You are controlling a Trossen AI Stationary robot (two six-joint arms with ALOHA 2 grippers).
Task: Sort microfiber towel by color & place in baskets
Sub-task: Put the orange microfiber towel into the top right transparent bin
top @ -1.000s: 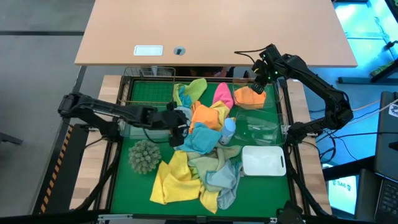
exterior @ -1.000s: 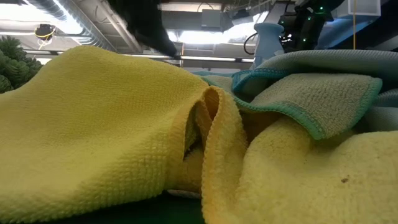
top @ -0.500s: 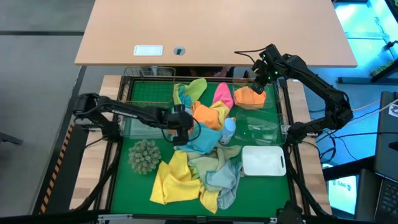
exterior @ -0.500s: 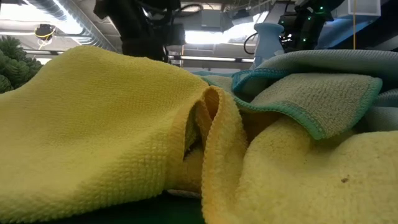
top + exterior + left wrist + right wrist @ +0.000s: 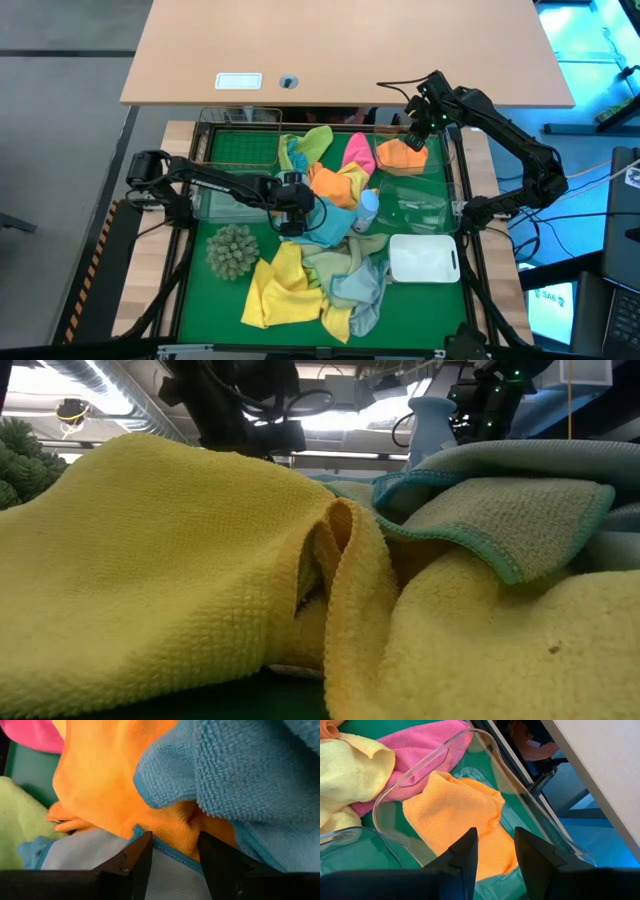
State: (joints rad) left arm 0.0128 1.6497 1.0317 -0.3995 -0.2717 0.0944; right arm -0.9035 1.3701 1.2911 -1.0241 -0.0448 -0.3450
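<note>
A heap of microfiber towels lies mid-table: orange [image 5: 335,185], light blue [image 5: 325,222], yellow [image 5: 280,285], pink [image 5: 358,150] and light green [image 5: 318,140]. My left gripper [image 5: 295,205] is open, low over the heap. In its wrist view the gripper [image 5: 172,855] straddles a fold where the orange towel [image 5: 110,785] meets the light-blue one [image 5: 250,780]. My right gripper [image 5: 412,130] hangs open [image 5: 495,852] above a clear basket [image 5: 435,757]. A separate orange towel [image 5: 460,810] lies on that basket's floor. My left gripper comes at the heap from above, with one open finger [image 5: 137,862] on either side of the orange fold beside a light-blue hem [image 5: 165,849]. Whether the fingertips touch the cloth, I cannot tell.
A second clear basket [image 5: 415,205], a white basket [image 5: 425,258] and a small light-blue bottle [image 5: 368,208] stand right of the heap. Another clear basket [image 5: 222,203] and a spiky grey-green ball [image 5: 232,250] are on the left. A wire rack [image 5: 240,148] stands far left.
My left gripper has moved down over the middle of the heap; it now shows behind the yellow towel in the low view. The towels and my right arm have kept still.
</note>
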